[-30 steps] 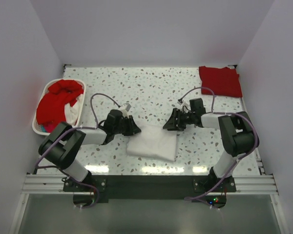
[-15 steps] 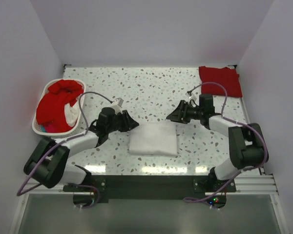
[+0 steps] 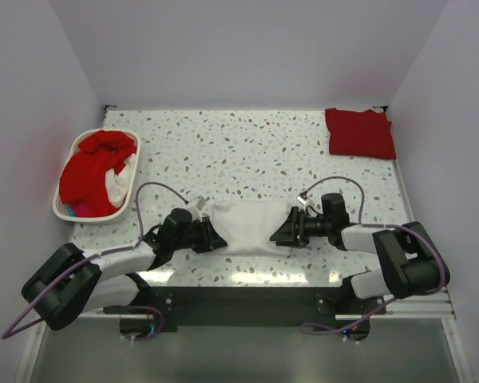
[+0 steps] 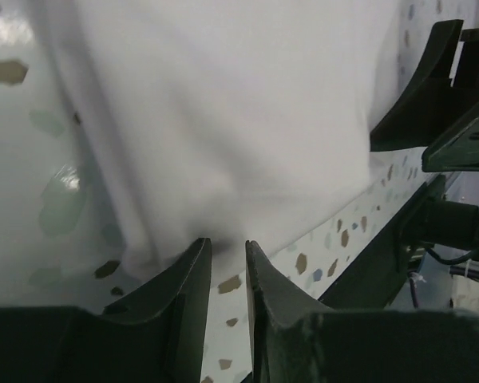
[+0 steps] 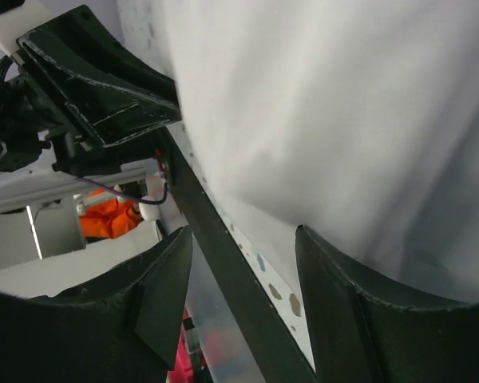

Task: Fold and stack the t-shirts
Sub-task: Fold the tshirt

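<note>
Bench, mid-fold. The white t-shirt is laid as a rough rectangle at the near-centre of the bench, between the two arms. The left end effector is set low at the shirt's near-left corner. Its fingers are drawn almost together with a thin slit left between them, and whether the hem is caught at the tips cannot be told. The right end effector is set at the near-right corner with its fingers spread wide and white cloth lying just ahead of them. This mirrored placement is judged to be for taking both near corners at once, so that the next fold can be carried evenly. A folded red t-shirt is parked at the far right corner, presumably as the base of the stack. More red t-shirts are heaped in the white basket at far left. Half a second ago both end effectors were held at the shirt's far corners; they have since been brought down to its near edge, while the shirt is found about where it lay.
</note>
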### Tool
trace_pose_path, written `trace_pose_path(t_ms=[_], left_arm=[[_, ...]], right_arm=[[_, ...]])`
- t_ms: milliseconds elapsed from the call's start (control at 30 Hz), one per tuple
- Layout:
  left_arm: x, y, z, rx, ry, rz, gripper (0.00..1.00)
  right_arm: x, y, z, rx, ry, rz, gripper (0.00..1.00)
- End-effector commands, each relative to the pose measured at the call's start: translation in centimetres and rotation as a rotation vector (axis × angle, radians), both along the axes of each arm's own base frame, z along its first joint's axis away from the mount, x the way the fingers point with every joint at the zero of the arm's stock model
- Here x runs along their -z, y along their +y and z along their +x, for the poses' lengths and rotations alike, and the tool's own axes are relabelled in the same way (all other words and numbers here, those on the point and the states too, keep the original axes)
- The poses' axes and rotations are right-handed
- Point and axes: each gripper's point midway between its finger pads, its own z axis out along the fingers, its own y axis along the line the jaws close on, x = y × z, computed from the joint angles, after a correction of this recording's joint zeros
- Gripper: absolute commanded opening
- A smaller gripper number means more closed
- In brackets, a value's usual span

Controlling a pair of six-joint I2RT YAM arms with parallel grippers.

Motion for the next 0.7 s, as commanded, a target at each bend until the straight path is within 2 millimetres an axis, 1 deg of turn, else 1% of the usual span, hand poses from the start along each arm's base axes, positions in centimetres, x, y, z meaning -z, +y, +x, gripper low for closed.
trace_pose_path(t_ms=[0,67,100,133,167,200,233,267,300,333,367,400,433,467,500,533,567,600,633,667], left_arm=[[2.5,1.2,-1.4,-0.061,0.103,0.009,0.28],[3.9,2.3,-2.2,-0.093,0.147,0.04,0.27],[4.1,2.6,-2.4,-0.102,0.154,0.043,0.26],[4.4,3.0,-2.5,-0.119,0.17,0.051,0.25],[4.6,3.4,-2.6,-0.132,0.172,0.064,0.25],[3.8,3.4,-2.3,-0.141,0.146,0.051,0.25],[4.0,3.8,-2.6,-0.148,0.155,0.072,0.25],[2.6,3.8,-1.8,-0.164,0.106,0.052,0.26],[2.1,3.9,-1.6,-0.17,0.091,0.055,0.28],[1.6,4.2,-1.6,-0.174,0.085,0.072,0.3],[0.4,4.3,-1.0,-0.19,0.044,0.06,0.32],[-0.1,4.4,-0.9,-0.195,0.028,0.059,0.37],[-0.4,4.7,-1.0,-0.197,0.031,0.082,0.39],[-1.1,5.0,-0.7,-0.211,0.006,0.079,0.42],[-1.4,5.1,-0.6,-0.214,-0.003,0.084,0.45],[-1.8,5.2,-0.4,-0.218,-0.016,0.092,0.47],[-2.2,5.4,-0.1,-0.228,-0.032,0.095,0.49],[-2.4,5.5,0.0,-0.232,-0.037,0.099,0.5],[-2.8,5.5,0.1,-0.236,-0.045,0.102,0.52],[-3.0,5.6,0.3,-0.243,-0.054,0.106,0.53]], right_arm=[[2.4,-0.7,-0.3,0.019,0.011,-0.011,0.58],[4.0,-1.4,-0.2,0.046,0.033,-0.048,0.56],[4.3,-1.6,-0.2,0.048,0.031,-0.067,0.56],[4.8,-1.8,-0.6,0.042,0.049,-0.092,0.55],[4.2,-1.9,0.1,0.054,0.01,-0.109,0.55],[3.9,-2.1,0.2,0.054,-0.002,-0.123,0.56],[3.6,-2.3,-0.3,0.042,0.012,-0.146,0.57],[1.7,-2.2,0.7,0.047,-0.055,-0.141,0.59],[0.7,-2.1,0.7,0.04,-0.079,-0.136,0.61],[-0.2,-1.8,0.2,0.029,-0.066,-0.126,0.62],[-2.3,-1.3,0.6,0.024,-0.126,-0.093,0.66],[-3.4,-0.8,0.3,0.01,-0.133,-0.061,0.67],[-4.8,0.4,0.1,-0.003,-0.138,-0.012,0.68],[-5.5,1.2,-0.3,-0.015,-0.144,0.021,0.71],[-7.3,2.2,0.3,-0.016,-0.226,0.081,0.72],[-8.1,3.8,-0.8,-0.037,-0.183,0.13,0.72],[-8.6,4.6,-1.0,-0.044,-0.189,0.153,0.73],[-9.1,5.7,-0.6,-0.032,-0.219,0.17,0.74],[-9.3,7.2,-1.7,-0.073,-0.218,0.181,0.75],[-9.9,8.2,-1.8,-0.088,-0.238,0.19,0.76]])
